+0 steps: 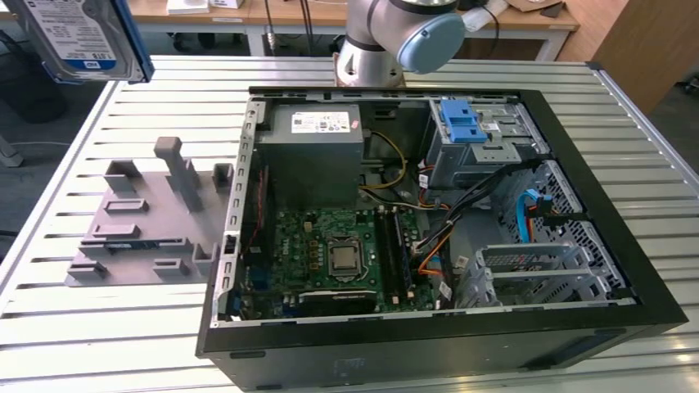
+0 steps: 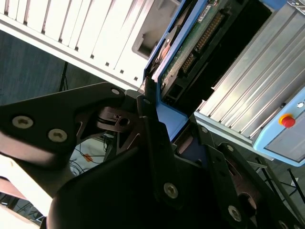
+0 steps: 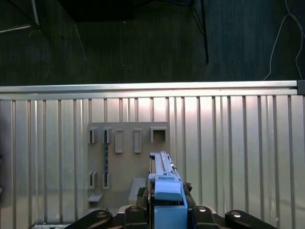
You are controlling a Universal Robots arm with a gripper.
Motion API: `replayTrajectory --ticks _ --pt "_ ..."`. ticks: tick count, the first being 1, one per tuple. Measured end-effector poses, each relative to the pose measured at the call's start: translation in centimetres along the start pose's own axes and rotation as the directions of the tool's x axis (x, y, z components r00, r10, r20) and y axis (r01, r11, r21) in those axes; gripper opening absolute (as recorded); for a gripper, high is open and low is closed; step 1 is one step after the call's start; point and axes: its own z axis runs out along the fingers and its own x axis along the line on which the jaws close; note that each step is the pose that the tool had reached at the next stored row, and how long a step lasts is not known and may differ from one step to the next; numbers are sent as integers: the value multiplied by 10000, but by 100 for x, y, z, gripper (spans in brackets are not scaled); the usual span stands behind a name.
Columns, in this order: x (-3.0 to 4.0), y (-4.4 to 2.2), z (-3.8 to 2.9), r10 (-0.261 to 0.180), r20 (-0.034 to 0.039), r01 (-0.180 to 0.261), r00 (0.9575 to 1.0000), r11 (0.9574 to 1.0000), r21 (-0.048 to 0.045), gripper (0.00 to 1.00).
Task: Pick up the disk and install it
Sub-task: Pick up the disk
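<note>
The disk (image 1: 78, 37), a silver drive with a white-and-blue label in a blue bracket, hangs high above the table at the exterior view's upper left, well away from the open computer case (image 1: 437, 221). In the first wrist view it stands edge-on as the disk (image 3: 165, 191) between the black fingers of my gripper (image 3: 167, 202), over the grey fixture plate. The second wrist view shows my gripper (image 2: 174, 131) shut on the disk's blue bracket (image 2: 167, 112), with the green circuit-board side facing out.
Inside the case sit a grey power supply (image 1: 317, 135), a motherboard (image 1: 339, 254) and a drive cage with a blue latch (image 1: 464, 123). A grey fixture plate (image 1: 142, 229) lies on the slatted table (image 1: 110, 327). The arm's base (image 1: 377, 57) stands behind the case.
</note>
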Motion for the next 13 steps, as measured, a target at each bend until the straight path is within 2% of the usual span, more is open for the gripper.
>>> replayTrajectory --ticks 13 --pt "0 -10 0 1 0 -1 10000 10000 1 36"
